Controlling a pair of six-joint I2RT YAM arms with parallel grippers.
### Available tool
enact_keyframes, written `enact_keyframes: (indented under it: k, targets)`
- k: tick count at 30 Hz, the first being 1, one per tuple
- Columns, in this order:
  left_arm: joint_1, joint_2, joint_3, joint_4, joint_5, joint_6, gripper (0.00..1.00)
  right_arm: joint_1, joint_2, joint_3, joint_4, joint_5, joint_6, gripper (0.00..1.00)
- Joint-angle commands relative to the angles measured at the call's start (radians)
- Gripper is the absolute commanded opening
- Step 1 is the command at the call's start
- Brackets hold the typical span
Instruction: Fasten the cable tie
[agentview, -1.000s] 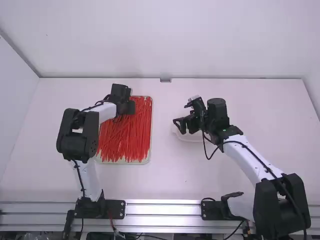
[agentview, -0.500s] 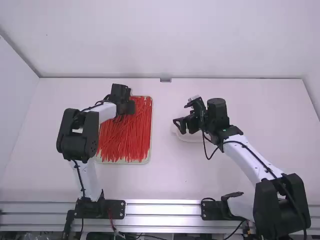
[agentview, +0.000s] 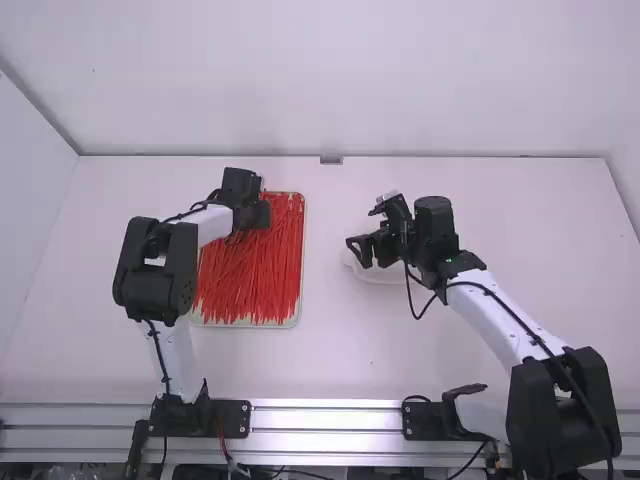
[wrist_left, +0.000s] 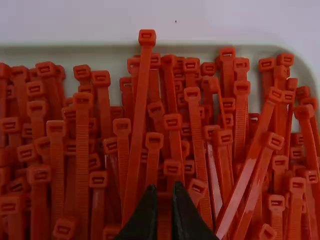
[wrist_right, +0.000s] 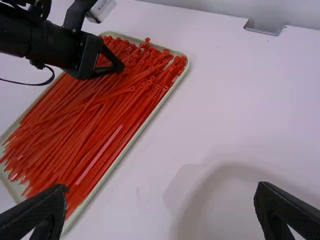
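A heap of red cable ties lies in a pale tray left of the table's middle. My left gripper sits low at the far end of the heap, among the tie heads. Its fingers stand almost together with one red strap between them; from the right wrist it looks like a closed black wedge on the ties. My right gripper hangs open right of the tray, its fingertips far apart, holding nothing.
A clear, shallow container rests on the white table just under the right gripper, its faint outline between the fingers. A small grey bracket sits at the table's far edge. Bare table spreads to the right and front.
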Motion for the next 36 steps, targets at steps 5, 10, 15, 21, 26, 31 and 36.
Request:
enact_keyframes:
  k: [5,10,15,21,26,31,36]
  targets:
    - [0.000,0.012,0.026,-0.042,-0.003,0.000,0.02,0.000,0.005,0.026,0.001,-0.002,-0.002,1.00]
    - [0.000,0.011,0.055,-0.077,-0.003,-0.015,0.02,0.000,0.005,0.026,0.000,-0.002,-0.002,1.00]
    - [-0.001,0.008,0.086,-0.097,-0.004,-0.015,0.02,0.000,0.005,0.026,0.000,-0.002,-0.002,1.00]
    - [0.000,0.001,0.101,-0.098,-0.004,-0.018,0.02,0.000,0.005,0.026,-0.003,-0.003,-0.003,1.00]
    - [0.000,0.000,0.125,-0.103,-0.005,-0.018,0.02,0.000,0.005,0.026,-0.003,-0.003,-0.002,1.00]
    - [0.000,-0.001,0.171,-0.129,-0.007,-0.017,0.02,0.000,0.005,0.026,-0.004,-0.003,-0.002,1.00]
    - [0.000,-0.005,0.248,-0.201,-0.008,-0.014,0.02,0.000,0.005,0.026,-0.004,-0.002,-0.002,1.00]
